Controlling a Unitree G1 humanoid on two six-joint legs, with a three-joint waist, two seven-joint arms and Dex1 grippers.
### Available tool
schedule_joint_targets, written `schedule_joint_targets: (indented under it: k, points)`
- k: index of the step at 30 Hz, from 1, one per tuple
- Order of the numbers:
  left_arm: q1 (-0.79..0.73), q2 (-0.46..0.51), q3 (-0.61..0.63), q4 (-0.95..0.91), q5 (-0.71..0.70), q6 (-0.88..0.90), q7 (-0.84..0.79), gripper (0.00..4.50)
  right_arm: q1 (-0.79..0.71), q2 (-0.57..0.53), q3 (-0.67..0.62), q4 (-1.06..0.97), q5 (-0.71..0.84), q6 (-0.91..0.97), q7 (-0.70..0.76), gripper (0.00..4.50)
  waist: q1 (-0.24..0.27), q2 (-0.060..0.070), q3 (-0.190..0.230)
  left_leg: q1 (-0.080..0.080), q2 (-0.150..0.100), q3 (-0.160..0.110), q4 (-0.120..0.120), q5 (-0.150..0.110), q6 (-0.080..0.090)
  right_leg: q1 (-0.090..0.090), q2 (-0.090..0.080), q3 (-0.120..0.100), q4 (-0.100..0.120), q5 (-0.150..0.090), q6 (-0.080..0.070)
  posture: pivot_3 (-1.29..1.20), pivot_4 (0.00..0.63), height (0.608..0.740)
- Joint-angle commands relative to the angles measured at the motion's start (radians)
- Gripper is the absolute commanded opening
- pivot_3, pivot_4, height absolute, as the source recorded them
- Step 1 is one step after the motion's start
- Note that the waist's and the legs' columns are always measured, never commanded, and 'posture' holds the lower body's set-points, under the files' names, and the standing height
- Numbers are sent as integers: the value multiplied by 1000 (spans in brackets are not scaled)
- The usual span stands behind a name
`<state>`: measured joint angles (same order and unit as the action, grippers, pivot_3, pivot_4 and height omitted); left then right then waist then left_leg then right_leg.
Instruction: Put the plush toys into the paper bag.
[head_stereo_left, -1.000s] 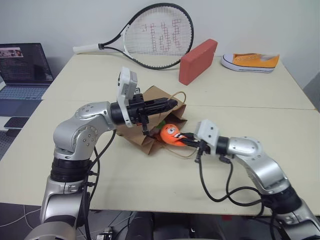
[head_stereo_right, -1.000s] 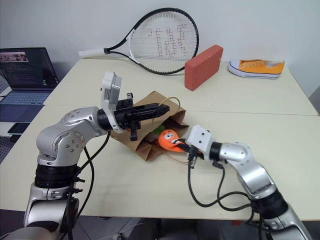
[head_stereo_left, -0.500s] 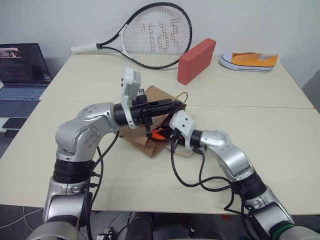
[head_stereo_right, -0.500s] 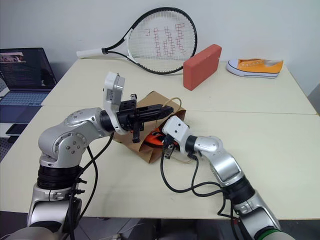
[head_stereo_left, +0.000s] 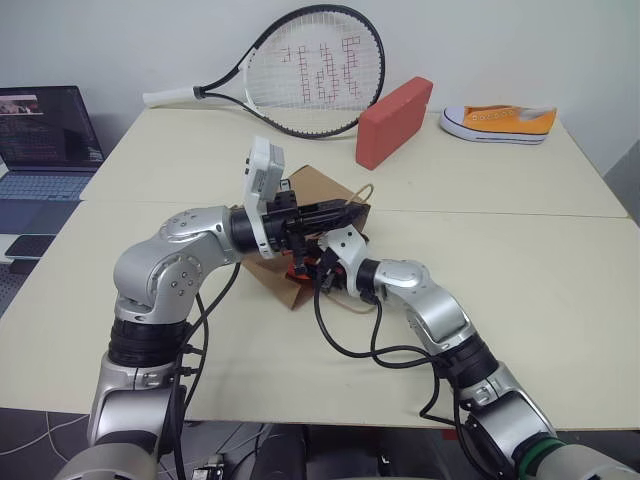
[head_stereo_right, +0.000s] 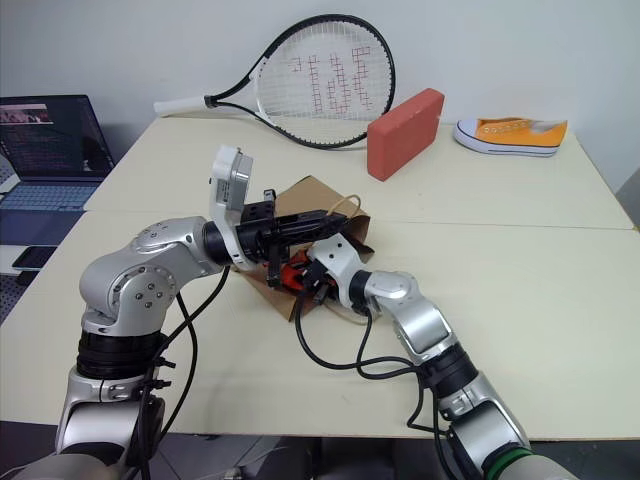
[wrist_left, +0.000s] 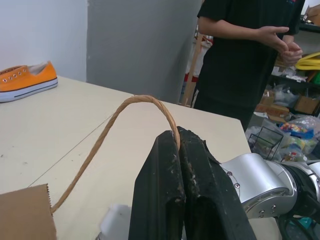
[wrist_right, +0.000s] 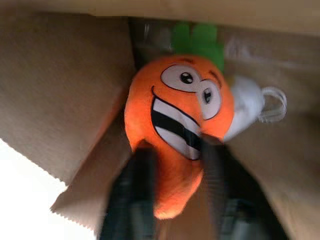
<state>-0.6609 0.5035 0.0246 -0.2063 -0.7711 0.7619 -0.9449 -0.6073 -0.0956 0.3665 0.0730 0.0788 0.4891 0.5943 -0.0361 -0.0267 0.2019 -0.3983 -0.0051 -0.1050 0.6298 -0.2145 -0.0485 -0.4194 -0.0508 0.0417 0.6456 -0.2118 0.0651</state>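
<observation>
The brown paper bag (head_stereo_left: 312, 186) lies on its side on the table, mouth toward me. My left gripper (wrist_left: 177, 134) is shut on its twisted handle (wrist_left: 140, 100) and holds the upper lip up. The right gripper (wrist_right: 172, 152) reaches into the bag's mouth (head_stereo_right: 300, 280). The orange carrot plush toy (wrist_right: 175, 125), with its green top and cartoon face, lies inside on the brown paper. It sits between the right fingers, which stand apart on either side of its tip. A white soft shape (wrist_right: 246, 104) with a loop lies beside it; I cannot tell what it is.
At the back of the table are a tennis racket (head_stereo_left: 312, 66), a red block (head_stereo_left: 395, 122) and an orange sneaker (head_stereo_left: 500, 122). A laptop (head_stereo_left: 45, 140) stands at the left on another desk. A person in black (wrist_left: 245, 55) stands beyond the table's right side.
My right arm has swung left and forward, carrying the carrot from beside the bag into its mouth, and its fingers have spread. The left gripper has kept its hold on the handle.
</observation>
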Motion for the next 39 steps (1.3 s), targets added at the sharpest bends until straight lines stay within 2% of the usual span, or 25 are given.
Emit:
schedule_joint_targets:
  k: [1, 5, 6, 12, 18, 23, 26, 30, 32, 39]
  points:
    - [-4, 8, 13, -30, -11, -6, 1, 0, 3, 5, -33, -50, 11, -11, -15, 2889, 0, 0, 0, 0, 0, 0, 0, 0, 0, 0, 0, 0, 0, 0, 0, 0, 150, 740]
    - [-4, 21, 22, -14, -2, -13, -1, 0, 19, -4, -41, -96, 19, 6, -12, 4330, 0, 0, 0, 0, 0, 0, 0, 0, 0, 0, 0, 0, 0, 0, 0, 0, 150, 740]
    - [-4, 23, 23, -10, 1, -15, -2, 0, 22, -6, -41, -105, 20, 10, -10, 4455, -1, 0, 0, 0, 0, 0, 0, 0, 0, 0, 0, 0, 0, 0, 0, 0, 150, 740]
    - [-14, 27, 31, 16, 12, -30, 5, 0, 43, -36, -37, -175, 10, 26, -3, 4455, -2, 0, 0, 0, 0, 0, 0, 0, 0, 0, 0, 0, 0, 0, 0, 0, 150, 740]
    - [-25, 13, 34, 32, 18, -40, 25, 0, 66, -130, -48, -297, 21, 83, 28, 4455, -2, 0, 0, 0, 0, 0, 0, 0, 0, 0, 0, 0, 0, 0, 0, 0, 150, 740]
    - [-30, 5, 32, 45, 29, -52, 34, 0, 123, -271, -107, -493, 122, 207, 122, 4455, 4, 0, 0, -1, 0, 0, 0, 0, 0, 0, 0, 0, -1, 0, 0, 0, 150, 740]
    - [-34, 1, 32, 52, 32, -59, 36, 0, 193, -400, -164, -599, 184, 241, 194, 4455, 5, 0, 0, -1, 0, 0, 0, 0, 0, 0, 0, 0, -1, 0, 0, 0, 150, 740]
    - [-47, 0, 41, 60, 28, -63, 40, 0, 278, -486, -250, -614, 197, 243, 170, 4455, 3, 0, 0, -1, 0, 0, 0, 0, 0, 0, 0, 0, -1, 0, 0, 0, 150, 740]
    - [-59, -1, 48, 63, 22, -63, 42, 0, 311, -492, -273, -596, 197, 243, 147, 4455, 1, 0, 0, 0, 0, 1, 0, 0, 0, 0, 0, 0, -1, 0, 0, 0, 150, 740]
    - [-85, 4, 49, 77, 27, -66, 33, 0, 420, -367, -282, -482, 234, 261, 60, 4455, 2, 0, 0, -1, 0, 1, 0, 0, 0, 0, 0, 0, -1, 0, 0, 0, 150, 740]
